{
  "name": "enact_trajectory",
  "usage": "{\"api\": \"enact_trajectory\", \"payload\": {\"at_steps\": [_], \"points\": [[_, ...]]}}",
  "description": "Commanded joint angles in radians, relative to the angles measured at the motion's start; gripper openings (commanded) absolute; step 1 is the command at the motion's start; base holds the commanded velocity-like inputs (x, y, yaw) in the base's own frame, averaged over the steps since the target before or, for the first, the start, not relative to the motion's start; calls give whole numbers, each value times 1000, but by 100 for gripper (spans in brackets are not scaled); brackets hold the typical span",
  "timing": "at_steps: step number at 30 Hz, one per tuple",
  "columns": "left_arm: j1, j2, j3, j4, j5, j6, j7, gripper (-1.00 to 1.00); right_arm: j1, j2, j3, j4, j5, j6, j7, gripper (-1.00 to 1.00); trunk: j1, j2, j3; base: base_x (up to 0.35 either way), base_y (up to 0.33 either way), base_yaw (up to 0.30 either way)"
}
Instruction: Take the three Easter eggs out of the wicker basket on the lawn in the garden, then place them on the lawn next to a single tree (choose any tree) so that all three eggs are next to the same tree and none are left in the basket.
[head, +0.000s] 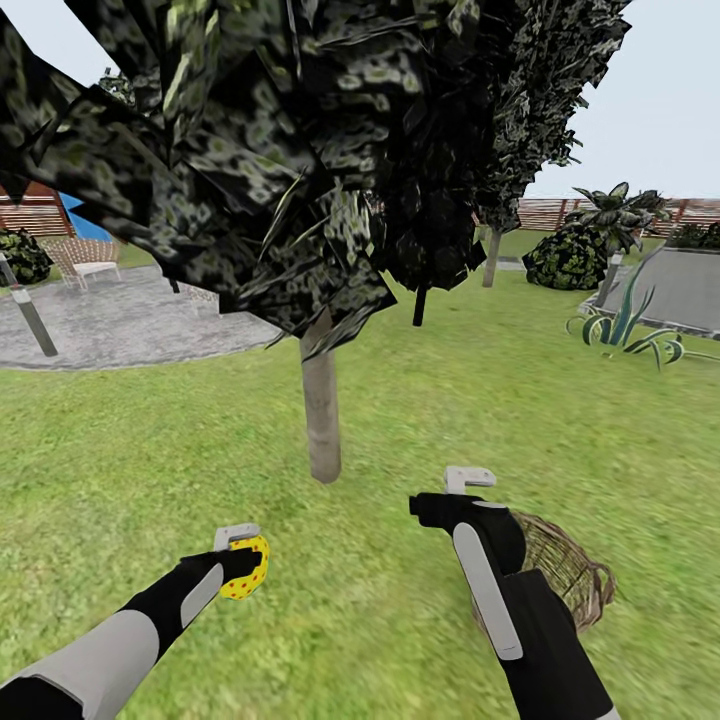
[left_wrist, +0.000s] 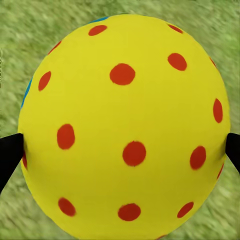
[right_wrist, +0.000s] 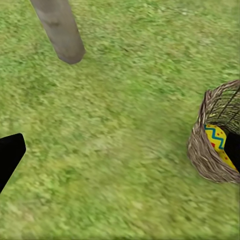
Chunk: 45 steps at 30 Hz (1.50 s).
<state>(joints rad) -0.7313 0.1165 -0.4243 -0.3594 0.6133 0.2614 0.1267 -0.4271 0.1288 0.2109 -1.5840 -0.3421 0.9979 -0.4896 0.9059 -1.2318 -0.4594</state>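
While the robot stands on the lawn (head: 420, 400) facing the tree (head: 321, 420), whose pale trunk rises at about twelve o'clock from it, its left pincer (head: 240, 552) is pinching an Easter egg (head: 247, 568) out at about ten o'clock, short of the trunk. Seen close from the left wrist, this egg (left_wrist: 125, 125) is bright yellow with red dots and a sliver of blue at its edge, with a dark fingertip (left_wrist: 9, 155) pressed to each side at its widest part. It looks smooth, rigid and probably light, so it could slip; holding across the broad middle, as now, seems safest.

Beside the right arm, at about two o'clock, sits the wicker basket (head: 560, 580), tipped on the grass. From the right wrist, the basket (right_wrist: 210, 150) holds another egg (right_wrist: 218, 142) with a blue zigzag band. The right pincer (head: 468, 480) hangs above the grass holding nothing, its fingers seemingly spread.

No brand, label or writing can be read anywhere.
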Motion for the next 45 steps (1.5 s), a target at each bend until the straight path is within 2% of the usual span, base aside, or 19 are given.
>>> {"api": "enact_trajectory", "payload": {"at_steps": [1, 8, 20, 24, 30, 45], "points": [[0, 2, -7, -3, 11, 4, 9, -100, -1, 0, 1, -1, -10, 2, -10, 100, 4, -8, -4, 0, 0, 0], [0, 3, -4, -3, 11, 1, 10, -100, -1, 3, 11, 0, -14, 2, -10, 100, 31, -57, -26, 0, 0, 96], [0, 5, -4, -3, 12, 1, 8, -100, -1, 6, 15, 7, -17, 1, -9, 100, 31, -57, -26, 0, 93, 240], [0, 10, -3, -3, 13, 2, 8, -100, -1, 8, 16, 8, -17, 0, -9, 100, 31, -57, -26, 0, 281, 26], [0, 12, 27, -3, 13, 2, 5, -100, -1, 8, 17, 9, -18, -1, -9, 100, 31, -57, -24, 0, 292, -144], [0, 14, 30, -3, 13, 2, 6, -100, -1, 8, 18, 10, -17, -1, -9, 100, 31, -57, -22, 145, 283, -36]]}}
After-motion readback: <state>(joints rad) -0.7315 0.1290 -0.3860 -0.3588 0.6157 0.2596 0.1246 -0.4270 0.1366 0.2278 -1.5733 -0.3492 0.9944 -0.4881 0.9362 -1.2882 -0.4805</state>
